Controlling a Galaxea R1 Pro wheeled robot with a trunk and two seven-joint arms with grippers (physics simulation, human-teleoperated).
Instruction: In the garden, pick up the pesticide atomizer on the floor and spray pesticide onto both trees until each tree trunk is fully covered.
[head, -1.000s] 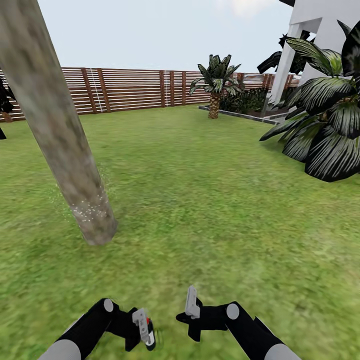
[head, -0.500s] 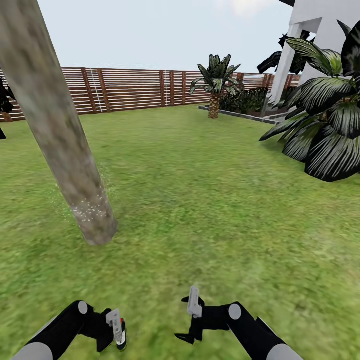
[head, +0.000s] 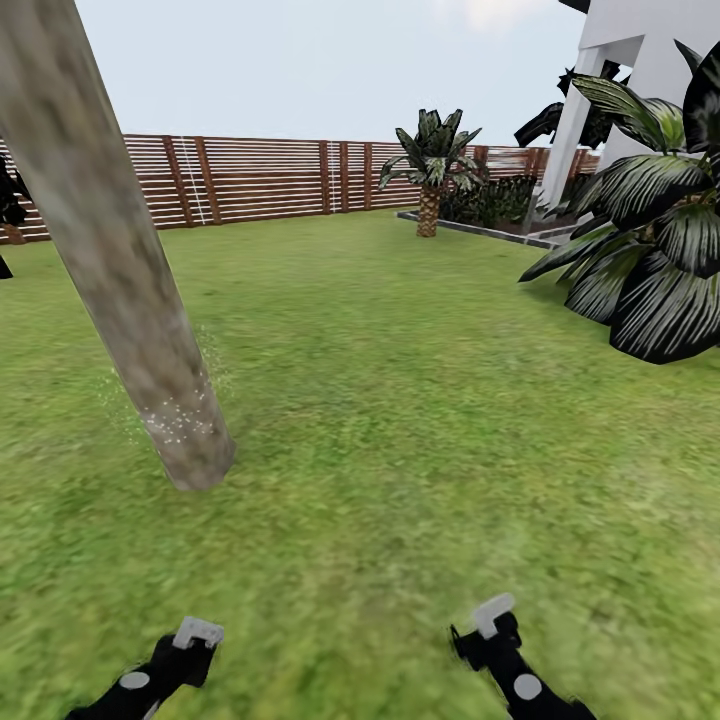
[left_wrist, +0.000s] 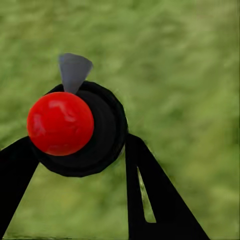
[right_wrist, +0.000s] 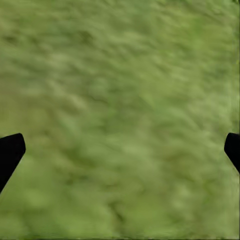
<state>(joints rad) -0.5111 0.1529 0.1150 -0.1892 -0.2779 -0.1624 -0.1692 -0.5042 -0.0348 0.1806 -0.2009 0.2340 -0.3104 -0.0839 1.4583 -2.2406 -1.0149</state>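
Grass lawn (head: 420, 400) is stretching away in front of me toward one slatted reddish-brown fence (head: 260, 178) at my 12 o'clock; I am counting one thick grey-tan tree trunk (head: 120, 270) leaning through the head view at about 10 o'clock, with pale speckles showing around its base; one small palm (head: 432, 160) is standing far off at 12 o'clock, and one big dark-leaved plant (head: 650, 250) is spreading at 2 o'clock beside a white building (head: 640, 60).

I am seeing two arms low in the head view, at 7 and 5 o'clock; the left gripper (left_wrist: 75, 165) is clamping the one pesticide atomizer (left_wrist: 75, 130), which in the left wrist view is sitting between the two black fingers (left_wrist: 150, 195) with its red cap facing the camera, its black body behind it, and a grey nozzle sticking out over the grass; the right gripper (right_wrist: 120, 145) is hanging spread wide over bare grass, its two dark fingertips (right_wrist: 10, 150) showing at opposite edges of the right wrist view with nothing between them.
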